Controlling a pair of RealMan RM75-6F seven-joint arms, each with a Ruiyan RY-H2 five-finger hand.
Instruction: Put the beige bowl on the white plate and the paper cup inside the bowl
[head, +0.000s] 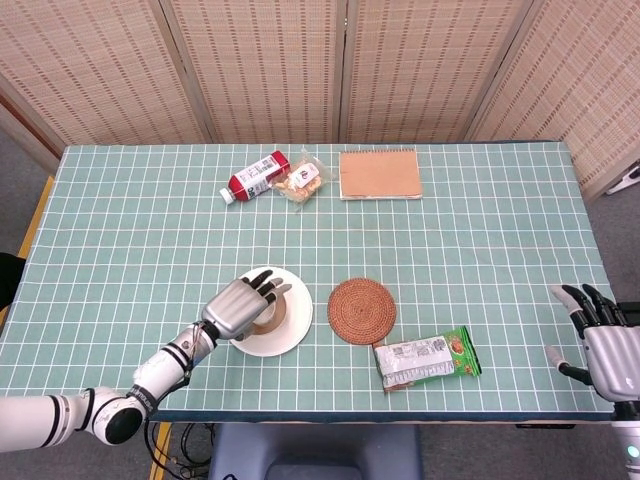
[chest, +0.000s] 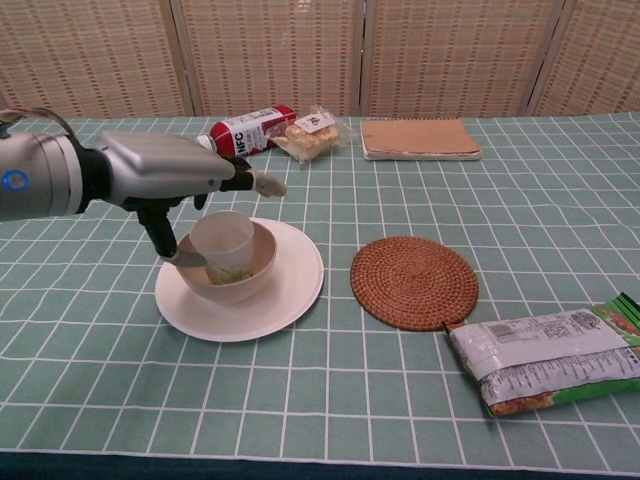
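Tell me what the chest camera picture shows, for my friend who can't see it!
A paper cup stands in a beige bowl on a white plate, with the robot's open left hand just above it. A round woven mat lies beside the plate.

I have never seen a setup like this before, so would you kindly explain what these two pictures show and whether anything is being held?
This is a two-armed robot seated at a table, and each arm ends in a fingered robot hand. One picture looks down from its head, the other forward from its chest.

The left robot hand hovers with fingers spread above a paper cup, which stands in a beige bowl on a white plate. It appears to hold nothing. The right robot hand waits open at the table's edge.

Also on the table: a woven coaster, a green snack packet, a red bottle lying on its side, a wrapped pastry and a brown notebook.
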